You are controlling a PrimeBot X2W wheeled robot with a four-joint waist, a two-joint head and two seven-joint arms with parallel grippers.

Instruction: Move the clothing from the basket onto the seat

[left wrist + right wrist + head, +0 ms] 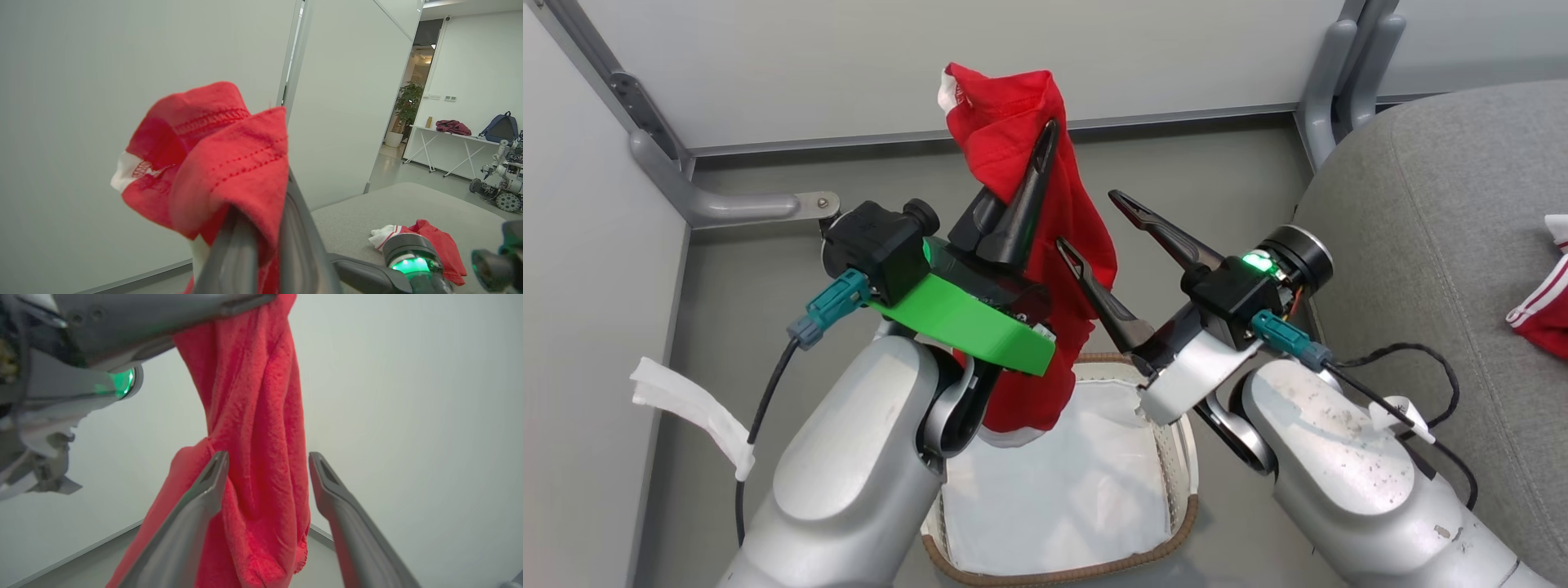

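My left gripper (1048, 131) is shut on a red piece of clothing (1021, 163), held up above the basket (1094, 563). The cloth hangs down to the basket's white liner (1054, 490). In the left wrist view the clothing (212, 155) bunches over my left gripper (261, 204). My right gripper (1086, 219) stands open beside the hanging cloth. In the right wrist view the clothing (261, 416) hangs in line with the gap of the right gripper (267, 455); I cannot tell whether it touches. A second red garment (1543, 302) with white stripes lies on the grey seat (1421, 204) at the right.
Pale partition walls with grey metal brackets (727, 204) close off the left and the back. White tape (686, 400) hangs on my left arm's cable. Beyond the seat (408, 204), the left wrist view shows another robot (502, 179) and a table with bags (453, 128).
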